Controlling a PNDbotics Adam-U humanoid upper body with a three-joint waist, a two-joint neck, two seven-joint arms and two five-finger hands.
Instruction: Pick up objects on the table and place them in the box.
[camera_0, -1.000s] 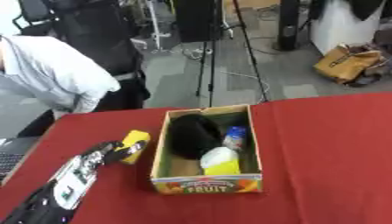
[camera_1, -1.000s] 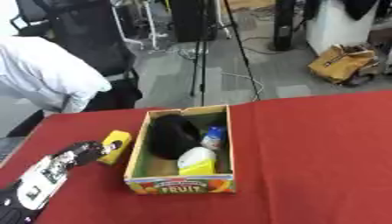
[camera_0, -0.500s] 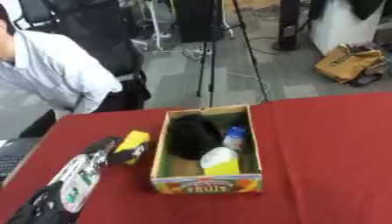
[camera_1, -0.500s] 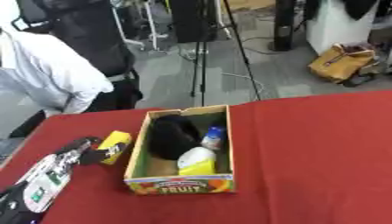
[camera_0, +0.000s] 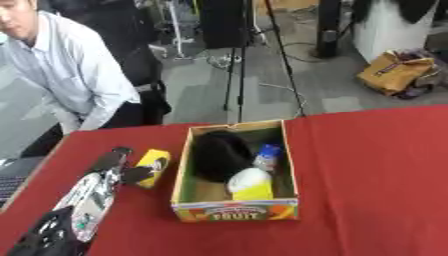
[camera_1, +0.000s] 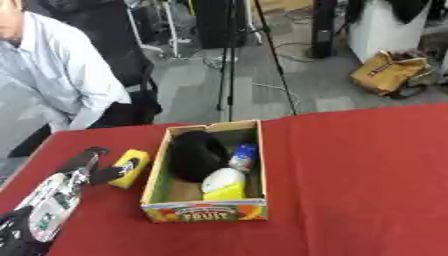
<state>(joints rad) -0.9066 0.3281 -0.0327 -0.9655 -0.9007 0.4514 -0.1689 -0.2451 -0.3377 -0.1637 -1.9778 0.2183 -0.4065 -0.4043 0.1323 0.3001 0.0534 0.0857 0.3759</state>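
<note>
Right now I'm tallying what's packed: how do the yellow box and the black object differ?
The yellow box lies on the red table outside the fruit box, at the left hand; the black object sits inside. The yellow box is smaller and angular, the black object rounded.

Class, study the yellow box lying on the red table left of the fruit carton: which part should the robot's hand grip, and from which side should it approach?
Grip the yellow box across its two long sides, near its middle, coming from the left, where the left hand already sits against it. The cardboard box probably blocks its right side, so lifting up and over the wall looks easiest.
</note>
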